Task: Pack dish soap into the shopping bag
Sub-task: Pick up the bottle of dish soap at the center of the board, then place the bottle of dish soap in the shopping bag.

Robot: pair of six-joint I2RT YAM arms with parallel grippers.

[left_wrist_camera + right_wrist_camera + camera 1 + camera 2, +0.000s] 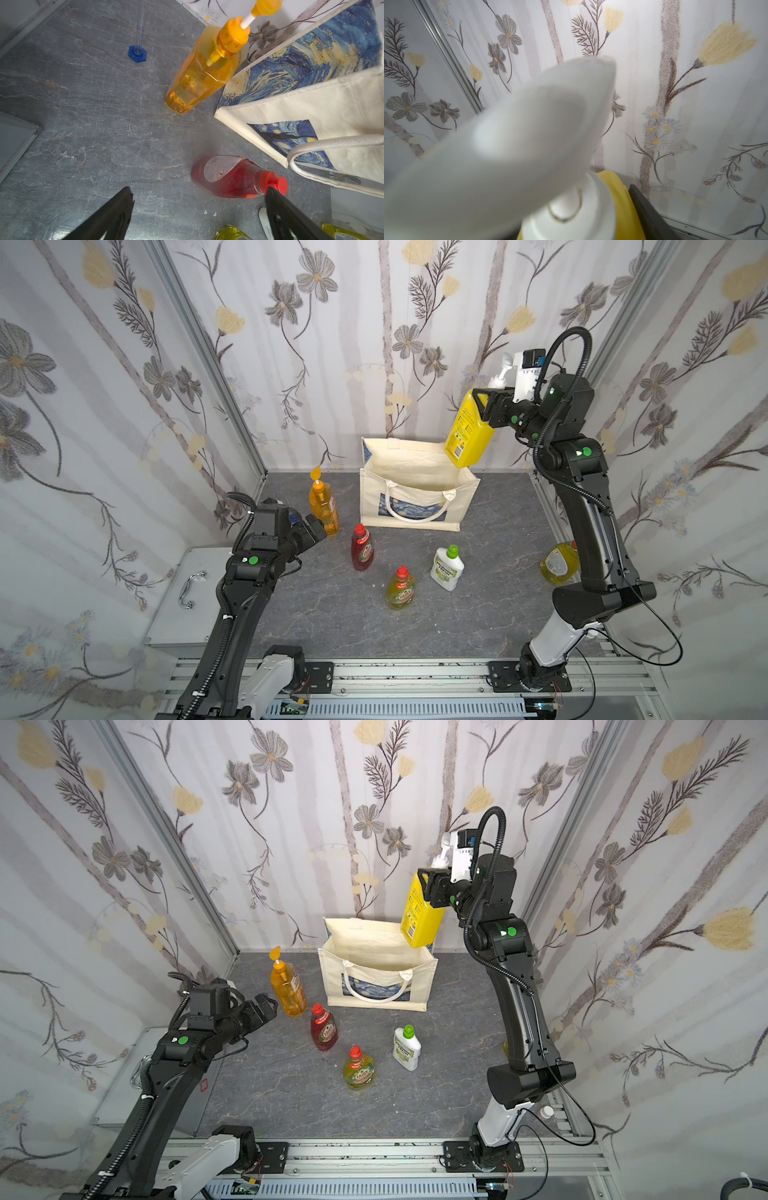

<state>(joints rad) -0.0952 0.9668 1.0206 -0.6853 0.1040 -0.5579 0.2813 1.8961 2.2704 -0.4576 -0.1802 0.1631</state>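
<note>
- Clamped in the right tool (484, 400), just under its white pump: the yellow pump bottle (467, 427), hanging in the air over the far right corner of the shopping bag (374, 497).
- Long axis near upright yet tilted: base down toward the bag's open mouth, pump up and leaning away from the bag. Probably calls for a descent with a slight shift toward the bag's middle, keeping the base off the rim.
- Nearest the bag's mouth by far: the right tool. Left tool (198, 190) low off the bag's left side, spread wide, holding nothing.
- Not yet packed, on the counter (332, 614): orange pump bottle (324, 506) just left of the bag, red bottle (362, 549) before its front left corner, yellow-green bottle (401, 589) and white green-capped bottle (446, 568) farther in front.
- In a top view, second yellow-green bottle (557, 564) well right of the bag, half behind the right arm (590, 506).
- In both top views, base overlapping the bag's rim; cannot tell whether above or inside it.
- Right wrist view: only blurred pump and yellow shoulder, no bag. Left wrist view: the bag's printed side, orange and red bottles, nothing of the carried one.
</note>
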